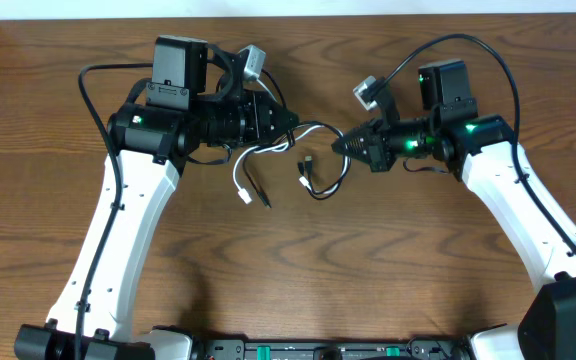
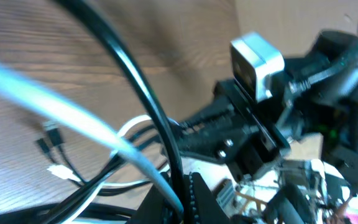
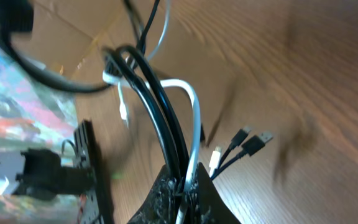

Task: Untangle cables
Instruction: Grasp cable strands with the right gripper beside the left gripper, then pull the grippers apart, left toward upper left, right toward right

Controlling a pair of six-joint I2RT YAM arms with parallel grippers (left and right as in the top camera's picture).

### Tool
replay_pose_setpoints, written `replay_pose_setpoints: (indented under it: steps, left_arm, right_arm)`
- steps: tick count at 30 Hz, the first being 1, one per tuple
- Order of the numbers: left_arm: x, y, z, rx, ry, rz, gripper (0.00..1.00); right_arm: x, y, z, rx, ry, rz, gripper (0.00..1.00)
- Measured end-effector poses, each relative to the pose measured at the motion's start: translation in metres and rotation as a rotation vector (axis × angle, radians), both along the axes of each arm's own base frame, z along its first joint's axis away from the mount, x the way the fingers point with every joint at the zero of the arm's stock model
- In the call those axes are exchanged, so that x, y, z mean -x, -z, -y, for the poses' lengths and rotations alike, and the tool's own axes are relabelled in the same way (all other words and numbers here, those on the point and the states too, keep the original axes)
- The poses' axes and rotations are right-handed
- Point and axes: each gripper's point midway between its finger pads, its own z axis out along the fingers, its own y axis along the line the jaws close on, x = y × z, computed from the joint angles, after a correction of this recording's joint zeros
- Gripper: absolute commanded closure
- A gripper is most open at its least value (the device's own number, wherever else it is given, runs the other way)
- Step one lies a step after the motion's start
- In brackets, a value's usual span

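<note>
Overhead: right claw (image 1: 340,143) clamped on the cables (image 1: 318,127), left claw (image 1: 293,122) just beside it, closed on them too; they cross near it, so I judge untangling barely begun

Cables (image 1: 311,128) held above table (image 1: 48,150), between left arm (image 1: 128,210) and right arm (image 1: 513,195).

There are two robot arms, the left arm (image 1: 118,240) and the right arm (image 1: 528,210), over one wooden table (image 1: 388,280), with two grippers, the left gripper (image 1: 290,122) and the right gripper (image 1: 340,143), and two boxy wrist cameras (image 1: 252,60). Three thin cables (image 3: 166,130) show, two black cables (image 1: 320,192) and one white cable (image 1: 313,128). The right wrist view shows three plugs side by side, one white plug end (image 3: 215,157) and two black plug ends (image 3: 263,138)
</note>
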Motion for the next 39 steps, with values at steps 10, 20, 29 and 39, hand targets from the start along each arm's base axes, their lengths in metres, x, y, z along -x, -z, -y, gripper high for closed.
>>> replay_pose_setpoints:
  steps: [10, 20, 29, 39]
  left_arm:
    - [0.025, -0.011, 0.03, 0.078, 0.142, -0.007, 0.93]
    - [0.027, -0.027, 0.053, 0.131, 0.191, 0.052, 0.92]
    - [0.003, -0.071, 0.063, 0.272, 0.142, 0.148, 0.92]
    - [0.008, -0.144, 0.073, 0.505, 0.227, 0.243, 0.92]
  right_arm:
    - [0.001, -0.017, -0.027, -0.069, -0.023, 0.018, 0.99]
    - [0.002, -0.025, -0.038, -0.1, -0.029, 0.015, 0.95]
    - [0.002, -0.025, -0.039, -0.104, -0.019, -0.008, 0.99]
    - [-0.004, -0.009, -0.03, -0.026, 0.066, -0.056, 0.99]
